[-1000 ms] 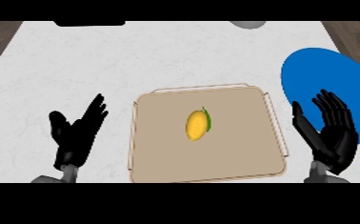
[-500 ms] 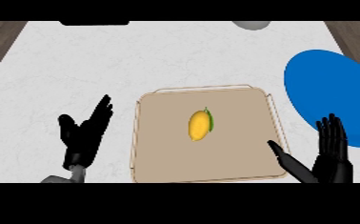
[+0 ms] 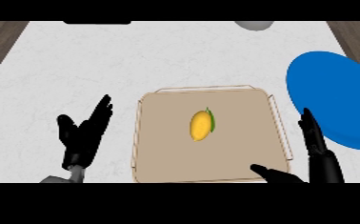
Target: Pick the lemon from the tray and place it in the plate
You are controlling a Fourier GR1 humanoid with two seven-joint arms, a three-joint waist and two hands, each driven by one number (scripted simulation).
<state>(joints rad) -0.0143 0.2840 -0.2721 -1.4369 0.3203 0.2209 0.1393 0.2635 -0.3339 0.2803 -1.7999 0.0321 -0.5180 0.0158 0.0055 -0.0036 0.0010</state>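
Observation:
A yellow lemon [image 3: 201, 125] with a green tip lies near the middle of the tan tray [image 3: 162, 158]. To the tray's right, partly cut off by the view's edge, sits the blue plate [image 3: 325, 92]. My right hand [image 3: 321, 156] is open at the tray's lower right corner, fingers pointing up and thumb [image 3: 273, 173] reaching over the tray's front edge. It is well apart from the lemon. My left hand [image 3: 84, 137] rests open on the left of the tray, fingers up.
The white counter [image 3: 141, 56] spreads behind and left of the tray. At the back edge there is a grey round object [image 3: 254, 25], and a dark object [image 3: 97, 22] lies at the back left. Wooden strips show at both far corners.
My right hand has dropped from beside the plate toward the tray's lower right corner and turned edge-on. The left hand shifted slightly right. The lemon has not moved.

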